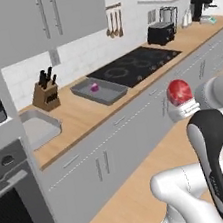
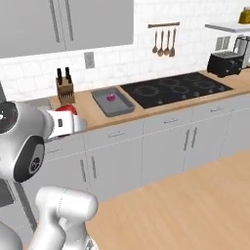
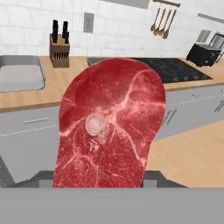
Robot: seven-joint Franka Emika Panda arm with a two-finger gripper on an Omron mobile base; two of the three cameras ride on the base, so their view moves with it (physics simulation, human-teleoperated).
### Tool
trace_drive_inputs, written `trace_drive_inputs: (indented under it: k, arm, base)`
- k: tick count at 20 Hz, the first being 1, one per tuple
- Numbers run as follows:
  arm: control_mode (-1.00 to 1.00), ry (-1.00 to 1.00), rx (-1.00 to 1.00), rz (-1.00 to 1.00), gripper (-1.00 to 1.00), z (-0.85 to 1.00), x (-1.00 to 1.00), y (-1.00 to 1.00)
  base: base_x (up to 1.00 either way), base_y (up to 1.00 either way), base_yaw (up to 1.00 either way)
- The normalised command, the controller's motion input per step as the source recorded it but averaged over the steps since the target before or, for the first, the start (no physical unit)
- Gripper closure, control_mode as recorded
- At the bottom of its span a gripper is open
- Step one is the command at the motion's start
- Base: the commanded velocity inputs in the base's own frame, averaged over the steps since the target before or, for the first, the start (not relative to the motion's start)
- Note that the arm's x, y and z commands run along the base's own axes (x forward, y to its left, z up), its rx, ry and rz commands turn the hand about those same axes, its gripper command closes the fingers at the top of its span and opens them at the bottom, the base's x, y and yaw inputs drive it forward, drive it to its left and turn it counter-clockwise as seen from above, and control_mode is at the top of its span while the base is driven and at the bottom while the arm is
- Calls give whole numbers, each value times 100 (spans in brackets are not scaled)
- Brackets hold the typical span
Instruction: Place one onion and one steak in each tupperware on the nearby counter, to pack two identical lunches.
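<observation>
Steak [image 3: 109, 127] fills the middle of the hand view, a big red slab with white marbling and a small round pale bone near its centre, rising from between the claw's finger tips. Claw [image 1: 182, 104] is clamped on the steak; in the left base view the red meat sticks up above the white hand, out over the wood plank floor [image 1: 144, 179] in front of the grey cabinet fronts. In the right base view the steak [image 2: 66, 108] shows as a red patch just behind the white wrist, at the left.

Counter [image 1: 83, 112] is light tan wood grain. On it, one tupperware [image 1: 99, 91], a shallow grey tray, lies just left of the black cooktop [image 1: 134, 65]. A small purple onion [image 1: 94, 87] sits inside it. A second tupperware [image 1: 39, 127], paler, lies at the counter's left end, near the oven; it is empty. Knife block [image 1: 45, 95] stands between the two trays, toward the wall.

Further right along the counter: black toaster [image 1: 160, 33] and a coffee machine [image 1: 201, 6]. Wooden utensils [image 1: 114, 24] hang on the tiled wall above the cooktop.
</observation>
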Motion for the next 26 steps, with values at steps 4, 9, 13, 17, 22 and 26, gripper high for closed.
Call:
trace_drive_inputs:
  k: [4, 9, 13, 17, 22, 26]
  arm:
    - [100, 0, 0, 0, 100, 0, 0, 0]
    - [100, 0, 0, 0, 100, 0, 0, 0]
    - [100, 0, 0, 0, 100, 0, 0, 0]
    - [100, 0, 0, 0, 100, 0, 0, 0]
    - [100, 0, 0, 0, 100, 0, 0, 0]
    - [-100, 2, 0, 9, 100, -66, 7, -47]
  base:
    - [100, -54, 20]
    - [100, -26, 42]
    - [100, -19, 54]
    - [100, -23, 57]
    - [99, -22, 54]
    - [18, -4, 11]
